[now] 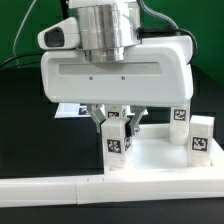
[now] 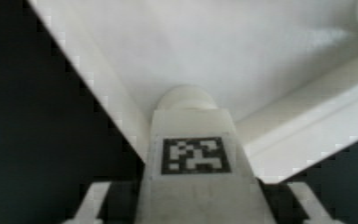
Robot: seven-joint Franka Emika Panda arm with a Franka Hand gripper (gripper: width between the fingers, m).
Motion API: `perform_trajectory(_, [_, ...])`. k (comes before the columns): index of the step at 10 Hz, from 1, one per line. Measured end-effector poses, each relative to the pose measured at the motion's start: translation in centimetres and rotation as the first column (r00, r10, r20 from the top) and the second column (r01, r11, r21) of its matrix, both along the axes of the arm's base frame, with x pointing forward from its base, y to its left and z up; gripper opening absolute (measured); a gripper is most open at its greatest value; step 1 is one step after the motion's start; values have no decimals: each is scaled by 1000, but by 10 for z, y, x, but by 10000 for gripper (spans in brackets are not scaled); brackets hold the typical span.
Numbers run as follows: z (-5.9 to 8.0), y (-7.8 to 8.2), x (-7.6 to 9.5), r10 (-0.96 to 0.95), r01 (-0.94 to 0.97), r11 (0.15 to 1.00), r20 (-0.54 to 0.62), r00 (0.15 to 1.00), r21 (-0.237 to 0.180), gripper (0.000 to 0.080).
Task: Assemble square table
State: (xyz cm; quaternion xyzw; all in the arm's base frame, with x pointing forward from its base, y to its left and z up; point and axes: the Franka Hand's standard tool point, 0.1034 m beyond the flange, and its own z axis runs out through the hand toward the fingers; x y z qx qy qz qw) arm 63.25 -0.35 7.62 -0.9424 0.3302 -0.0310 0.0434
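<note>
My gripper (image 1: 118, 124) hangs low over the white square tabletop (image 1: 160, 152) and is shut on a stubby white leg (image 1: 117, 143) with a black-and-white tag. The leg stands upright at the tabletop's corner nearest the exterior view's left. In the wrist view the held leg (image 2: 197, 150) fills the middle between my two fingertips (image 2: 96, 205), with the tabletop's raised rim (image 2: 114, 75) beyond it. A second tagged leg (image 1: 202, 140) stands upright at the tabletop's right side, and a third (image 1: 180, 113) behind it.
A long white L-shaped rail (image 1: 50, 192) runs along the front of the table. The marker board (image 1: 68, 109) lies behind my gripper on the black table. A green wall closes the back.
</note>
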Motion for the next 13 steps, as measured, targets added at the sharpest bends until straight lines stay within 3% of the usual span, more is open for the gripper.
perform_trajectory(2, [1, 4, 0, -377, 378, 926, -28, 926, 21, 284])
perform_trajectory(3, [0, 6, -1, -589, 592, 805, -56, 806, 52, 284])
perform_trajectory(4, [-1, 5, 0, -709, 716, 691, -95, 698, 100, 284])
perform_trajectory(6, [-1, 4, 0, -756, 763, 638, -107, 646, 102, 285])
perform_trajectory(7, [-1, 5, 0, -757, 764, 637, -108, 645, 102, 285])
perform_trajectory(8, [-1, 4, 0, -717, 724, 683, -97, 690, 102, 442])
perform_trajectory(9, [-1, 4, 0, -611, 615, 782, -73, 789, 102, 573])
perform_trajectory(10, [2, 6, 0, -450, 452, 886, -45, 892, 100, 573])
perform_trajectory(11, [6, 7, 1, -267, 268, 959, -20, 963, 97, 634])
perform_trajectory(13, [6, 8, 0, -183, 183, 980, -7, 983, 82, 647])
